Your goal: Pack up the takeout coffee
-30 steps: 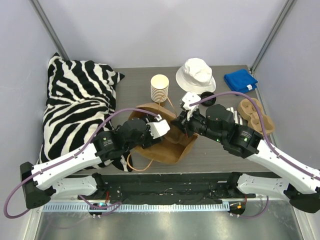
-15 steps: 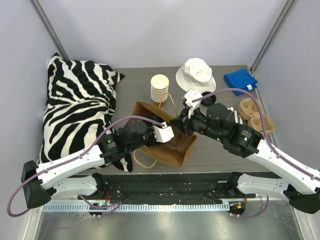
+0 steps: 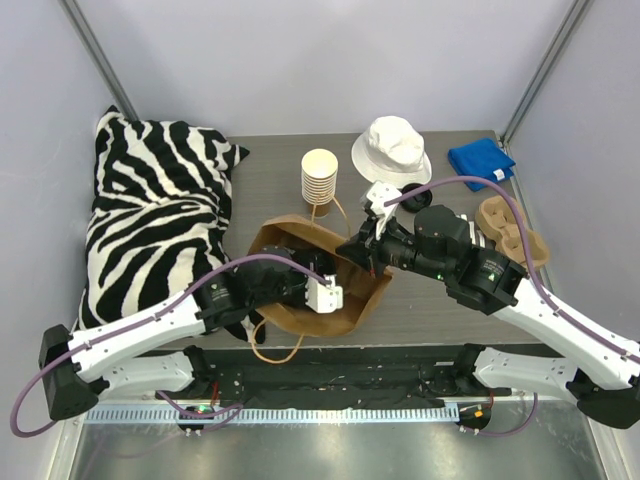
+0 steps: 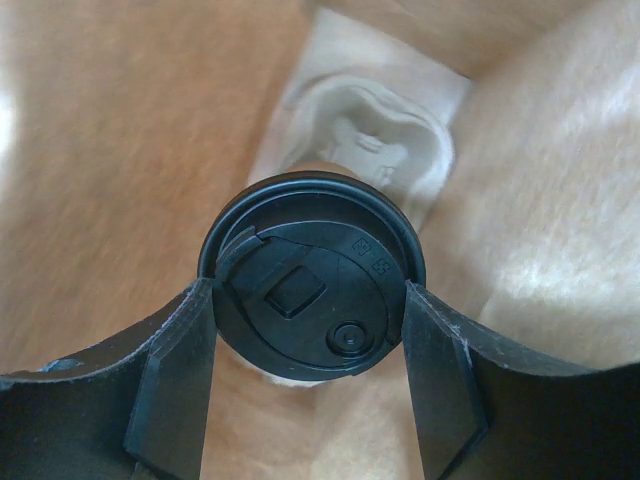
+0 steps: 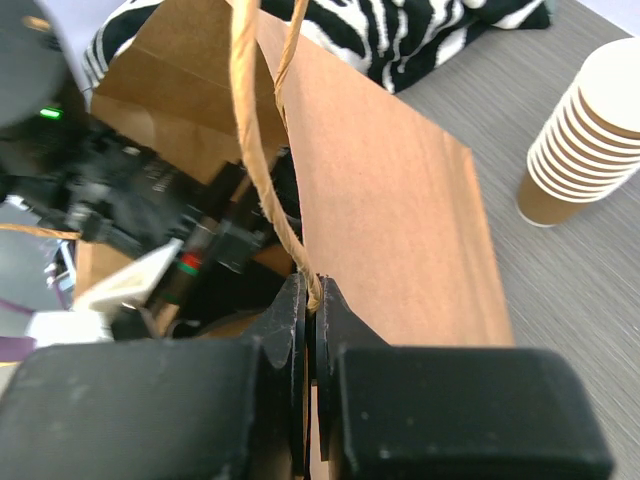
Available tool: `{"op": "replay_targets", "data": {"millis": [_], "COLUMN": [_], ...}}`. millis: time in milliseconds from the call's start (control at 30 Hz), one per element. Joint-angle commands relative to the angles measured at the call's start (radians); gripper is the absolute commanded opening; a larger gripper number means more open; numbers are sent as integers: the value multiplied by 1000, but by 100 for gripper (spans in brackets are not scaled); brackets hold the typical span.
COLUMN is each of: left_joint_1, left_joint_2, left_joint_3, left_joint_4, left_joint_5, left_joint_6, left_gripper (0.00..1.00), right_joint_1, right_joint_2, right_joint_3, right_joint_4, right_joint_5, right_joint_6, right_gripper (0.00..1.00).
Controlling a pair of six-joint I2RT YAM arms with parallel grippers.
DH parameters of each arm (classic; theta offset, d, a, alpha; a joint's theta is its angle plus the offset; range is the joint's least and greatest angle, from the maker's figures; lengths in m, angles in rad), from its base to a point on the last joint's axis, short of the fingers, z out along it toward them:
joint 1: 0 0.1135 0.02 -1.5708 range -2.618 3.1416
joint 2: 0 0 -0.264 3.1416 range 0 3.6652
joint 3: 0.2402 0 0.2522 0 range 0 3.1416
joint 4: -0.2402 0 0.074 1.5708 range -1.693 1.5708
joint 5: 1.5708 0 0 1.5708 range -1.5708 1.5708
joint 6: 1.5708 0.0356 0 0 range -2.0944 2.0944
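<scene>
- The left end effector (image 4: 310, 335) is down inside the brown paper bag (image 3: 352, 306). Its fingers are clamped on either side of the takeout coffee (image 4: 312, 270) (only the black lid shows in the wrist view).
- The coffee is within the bag's walls; whether it rests on the bottom cannot be told.
- The right end effector (image 5: 311, 312) is pinched together on the bag's twine handle (image 5: 258, 150) at the far rim.
- Beyond, on the counter (image 3: 260, 165), stand a stack of paper cups (image 3: 320, 178) and then a white bucket hat (image 3: 391, 148).

1 overhead, 2 wrist close-ups — all share bag (image 3: 360, 300).
</scene>
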Motion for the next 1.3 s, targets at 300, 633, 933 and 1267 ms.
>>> {"op": "replay_targets", "data": {"millis": [300, 633, 933, 1267], "left_joint_1": [-3, -3, -1, 5], "left_joint_2": [58, 105, 143, 254], "left_joint_3": [35, 50, 85, 122], "left_joint_4": [25, -44, -79, -53], "left_joint_5": [125, 179, 254, 191], "left_joint_6": [81, 145, 178, 208], "left_gripper": [0, 0, 0, 0], "right_joint_1": [-3, -2, -5, -19], "right_joint_2": [-8, -1, 8, 22], "right_joint_3": [9, 10, 10, 13], "right_joint_4": [90, 96, 103, 107], "right_joint_5": [-90, -98, -112, -138], "right_joint_6": [24, 17, 11, 20], "right_gripper": [1, 1, 1, 1]}}
